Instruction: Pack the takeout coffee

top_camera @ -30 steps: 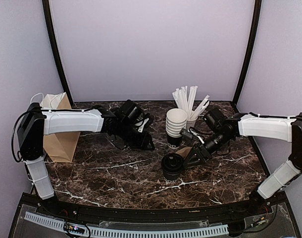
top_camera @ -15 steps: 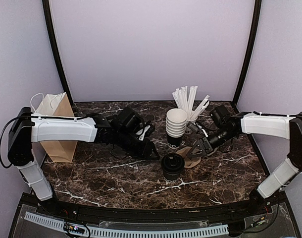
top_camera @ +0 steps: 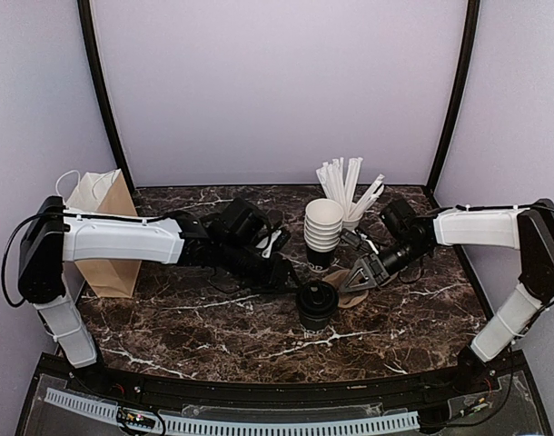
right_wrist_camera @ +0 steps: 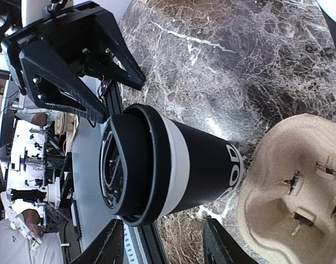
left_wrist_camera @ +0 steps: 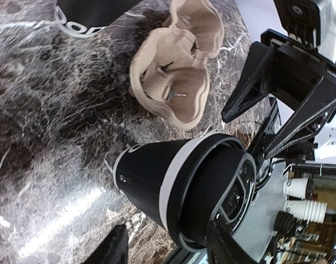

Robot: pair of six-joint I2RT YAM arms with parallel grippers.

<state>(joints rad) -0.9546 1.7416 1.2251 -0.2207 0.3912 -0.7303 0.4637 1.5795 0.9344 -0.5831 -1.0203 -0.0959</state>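
Note:
The takeout coffee, a black cup with a black lid, stands upright on the marble table between my two grippers. My left gripper is just to its left, open, and the cup sits ahead of its fingers without being held. On the cup's right, my right gripper is also open, over a brown cardboard cup carrier. From the right wrist the coffee stands ahead of the spread fingers, the carrier beside it.
A pile of lidless black-and-white cups stands just behind the coffee, with a white cup of wrapped straws behind that. A brown paper bag stands at the far left. The carrier lies flat by the pile's bottom cup.
My left gripper has moved right, closer to the coffee. My right gripper has barely moved. The coffee has stayed in place.

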